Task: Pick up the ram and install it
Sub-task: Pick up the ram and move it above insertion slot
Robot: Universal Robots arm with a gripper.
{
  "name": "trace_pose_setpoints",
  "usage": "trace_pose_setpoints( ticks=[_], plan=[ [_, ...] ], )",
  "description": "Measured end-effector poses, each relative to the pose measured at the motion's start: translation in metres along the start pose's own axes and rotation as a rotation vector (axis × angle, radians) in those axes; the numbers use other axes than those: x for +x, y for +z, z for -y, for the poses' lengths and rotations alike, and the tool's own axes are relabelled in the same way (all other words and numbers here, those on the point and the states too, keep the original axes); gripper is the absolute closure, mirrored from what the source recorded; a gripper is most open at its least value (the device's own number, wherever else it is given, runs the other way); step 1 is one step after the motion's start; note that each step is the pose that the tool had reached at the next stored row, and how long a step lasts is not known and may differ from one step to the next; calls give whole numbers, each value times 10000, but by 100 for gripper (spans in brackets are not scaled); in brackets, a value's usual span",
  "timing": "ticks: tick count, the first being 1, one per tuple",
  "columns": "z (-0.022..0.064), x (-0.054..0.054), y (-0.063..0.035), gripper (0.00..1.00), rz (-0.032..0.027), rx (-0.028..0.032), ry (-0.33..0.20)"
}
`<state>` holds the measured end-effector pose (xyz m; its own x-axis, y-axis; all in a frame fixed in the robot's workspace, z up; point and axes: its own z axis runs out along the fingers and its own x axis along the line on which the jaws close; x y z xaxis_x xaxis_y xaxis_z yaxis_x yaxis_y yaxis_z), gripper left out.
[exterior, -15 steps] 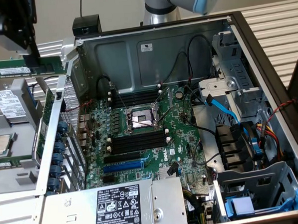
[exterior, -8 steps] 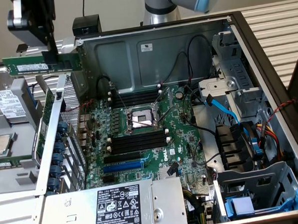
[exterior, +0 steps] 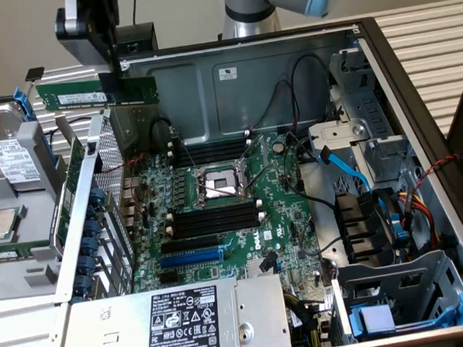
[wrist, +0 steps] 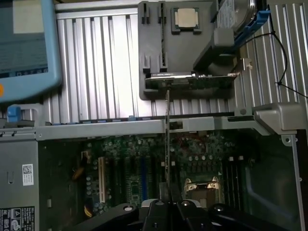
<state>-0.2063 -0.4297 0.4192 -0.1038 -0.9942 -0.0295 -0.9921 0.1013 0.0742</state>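
Exterior view: ram, light, stiff, fragile, best held by its edges; tool clenched on it, apparently mid-length, far left.

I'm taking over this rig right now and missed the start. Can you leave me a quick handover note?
Gripper: shut on the long thin green circuit-board ram stick, held in the air at the exterior view's upper left, over the edge of the open grey metal computer case.
Done: pickup.
Left: the install; the ram stick is not in the black memory slots with white end clips.
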Motion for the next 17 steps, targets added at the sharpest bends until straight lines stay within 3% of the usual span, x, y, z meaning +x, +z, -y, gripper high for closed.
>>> trace_pose_setpoints(
  ticks=[7, 17],
  plan=[
    [310, -33, -23, 88, -2, -1, -9],
    [686, -83, -47, 88, -3, 8, -45]
  ],
)
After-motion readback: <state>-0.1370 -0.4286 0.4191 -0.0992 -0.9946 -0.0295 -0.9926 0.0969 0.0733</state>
